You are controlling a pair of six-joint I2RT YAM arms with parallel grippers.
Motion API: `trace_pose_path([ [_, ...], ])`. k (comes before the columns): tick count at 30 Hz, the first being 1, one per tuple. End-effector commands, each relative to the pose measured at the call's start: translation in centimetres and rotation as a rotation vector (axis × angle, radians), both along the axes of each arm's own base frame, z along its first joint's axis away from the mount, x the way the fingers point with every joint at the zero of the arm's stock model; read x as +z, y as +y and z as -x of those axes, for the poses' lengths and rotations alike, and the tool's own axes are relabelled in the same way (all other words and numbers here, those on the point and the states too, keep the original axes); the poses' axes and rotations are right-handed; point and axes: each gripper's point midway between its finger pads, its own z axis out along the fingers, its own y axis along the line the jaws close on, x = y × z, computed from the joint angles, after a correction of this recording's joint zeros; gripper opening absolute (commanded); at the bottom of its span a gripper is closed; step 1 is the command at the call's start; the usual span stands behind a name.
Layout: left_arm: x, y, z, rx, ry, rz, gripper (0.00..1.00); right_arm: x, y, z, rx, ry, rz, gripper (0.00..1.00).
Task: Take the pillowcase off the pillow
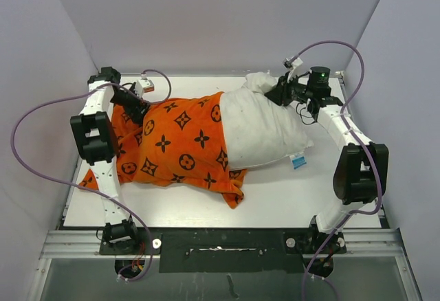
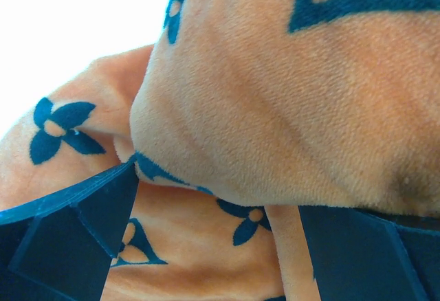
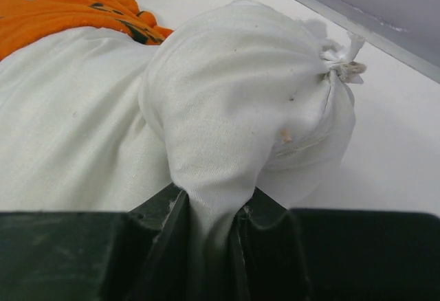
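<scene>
looking from above, the pillow point(image 1: 265, 126) lies with its long axis 9-to-3 o'clock on the bench point(image 1: 289, 201), the pillowcase point(image 1: 172, 146) covering its 9 o'clock half. the left end effector point(image 1: 135, 106) sits at that end, the right end effector point(image 1: 280, 95) at 3.

left wrist: orange plush bulges between the fingers point(image 2: 69, 246); they are open and do not clamp it.

right wrist: the fingers are pressed together on a bare pillow corner, so i judge the cover must slide toward 3.

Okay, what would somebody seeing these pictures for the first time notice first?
The orange pillowcase with black motifs, bunched on the left, covers about half of the white pillow. The pillow's bare end sticks out to the right, where the right fingers pinch a corner of its fabric. The left fingers are buried in orange folds at the far-left end.
</scene>
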Motion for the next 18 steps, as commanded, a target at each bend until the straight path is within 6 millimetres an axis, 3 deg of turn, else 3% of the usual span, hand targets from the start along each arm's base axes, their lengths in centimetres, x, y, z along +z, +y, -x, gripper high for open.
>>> trace_pose_path([
  [1, -0.3, -1.3, 2.2, -0.177, 0.011, 0.049, 0.98, 5.3, 3.7, 0.5, 0.205, -0.183, -0.083, 0.00],
  [5, -1.3, -1.8, 3.4, -0.219, 0.052, 0.075, 0.96, 6.5, 5.2, 0.3, 0.293, -0.164, -0.152, 0.00],
  [9, -1.4, -3.2, 7.1, -0.308, 0.158, 0.130, 0.84, 5.5, 6.2, -0.9, 0.301, -0.097, -0.171, 0.00],
  [12, -1.2, -3.8, 9.9, -0.356, 0.251, 0.148, 0.66, 4.3, 5.8, -2.7, 0.204, -0.048, -0.140, 0.00],
  [15, -0.8, -3.0, 10.5, -0.299, 0.216, 0.164, 0.53, 3.0, 4.9, -3.8, 0.100, 0.004, -0.120, 0.00],
  [18, -1.1, -1.4, 10.9, -0.224, 0.166, 0.135, 0.22, 2.0, 3.6, -4.7, -0.003, 0.029, -0.084, 0.00],
])
